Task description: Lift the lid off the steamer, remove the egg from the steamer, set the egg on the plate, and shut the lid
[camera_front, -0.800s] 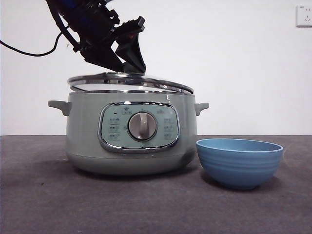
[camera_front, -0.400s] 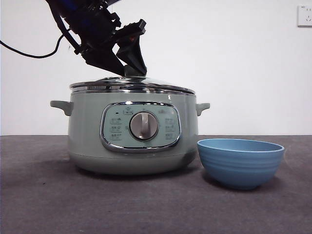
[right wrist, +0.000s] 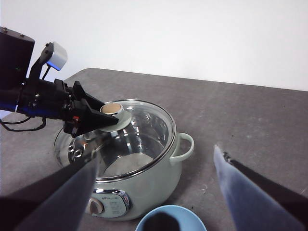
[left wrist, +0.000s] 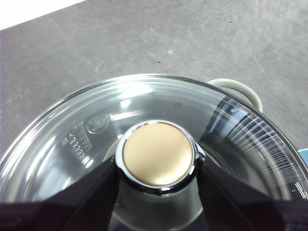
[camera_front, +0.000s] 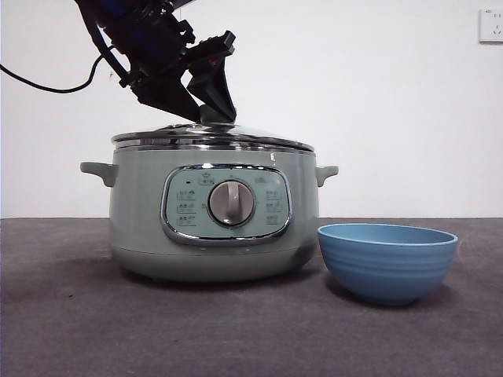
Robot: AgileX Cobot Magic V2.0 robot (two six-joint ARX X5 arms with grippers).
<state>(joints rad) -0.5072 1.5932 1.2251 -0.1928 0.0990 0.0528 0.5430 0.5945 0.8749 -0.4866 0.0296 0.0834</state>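
The glass lid [camera_front: 259,140] sits level on the sage-green steamer [camera_front: 141,212]. My left gripper [camera_front: 211,106] comes down from the upper left, and its jaws press on both sides of the lid's knob [left wrist: 157,154]. The blue bowl-shaped plate [camera_front: 387,263] stands right of the steamer, close to it. My right gripper [right wrist: 156,153] is open and empty, high above the table, looking down on the steamer [right wrist: 144,187], the lid [right wrist: 139,130] and the plate [right wrist: 168,219]. No egg shows in any view.
Dark grey table [camera_front: 78,330] with a white wall behind it. A wall socket [camera_front: 491,25] is at the top right. A black cable [camera_front: 47,85] hangs from the left arm. One steamer handle [left wrist: 238,89] shows beside the lid.
One second ago the lid was tilted and raised off the steamer's rim. It has come down and now rests flat on the steamer, with the left gripper still on the knob.
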